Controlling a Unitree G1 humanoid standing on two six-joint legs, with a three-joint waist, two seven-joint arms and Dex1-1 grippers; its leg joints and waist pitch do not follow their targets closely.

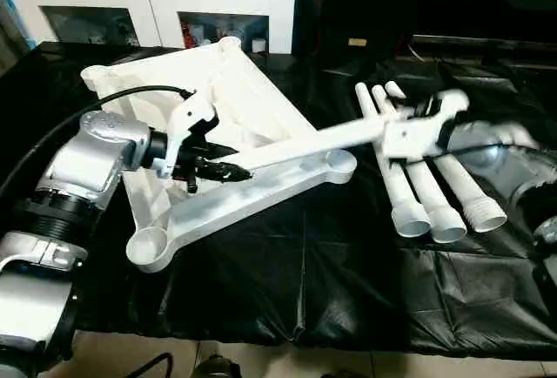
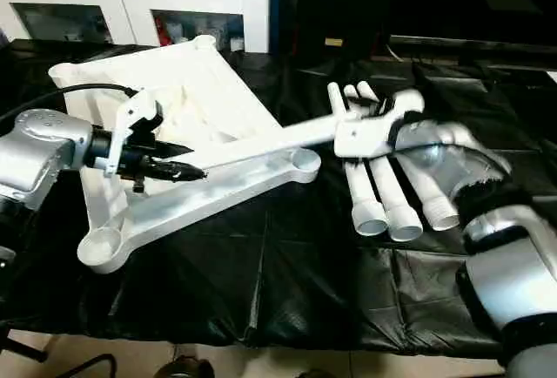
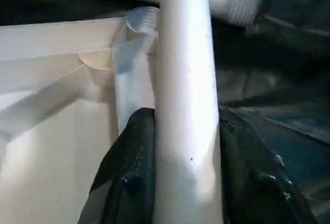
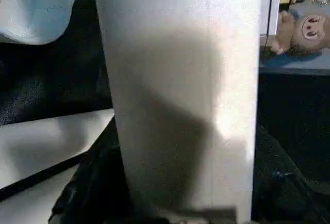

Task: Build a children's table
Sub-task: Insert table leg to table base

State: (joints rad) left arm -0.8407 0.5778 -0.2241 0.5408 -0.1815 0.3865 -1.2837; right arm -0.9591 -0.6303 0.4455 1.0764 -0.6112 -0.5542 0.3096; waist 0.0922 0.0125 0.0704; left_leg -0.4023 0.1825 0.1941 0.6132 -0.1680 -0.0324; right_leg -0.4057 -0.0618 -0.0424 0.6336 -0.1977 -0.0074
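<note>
Both tools, left tool (image 1: 228, 170) and right tool (image 1: 416, 125), clamp one leg (image 1: 313, 141) over the tabletop (image 1: 218, 91) (upside down); uneven pulls could twist it loose.

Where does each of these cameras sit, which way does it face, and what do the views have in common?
Left eye view: on the head, looking forward and down at the tabletop and three loose legs; silver forearms and both grippers show.
Right eye view: same head, slightly offset, same scene.
Left wrist view: on the left wrist, looking along the held leg, the left gripper closed around it.
Right wrist view: on the right wrist, close against that leg, the right gripper gripping it.
Shared: all four show the held leg.
</note>
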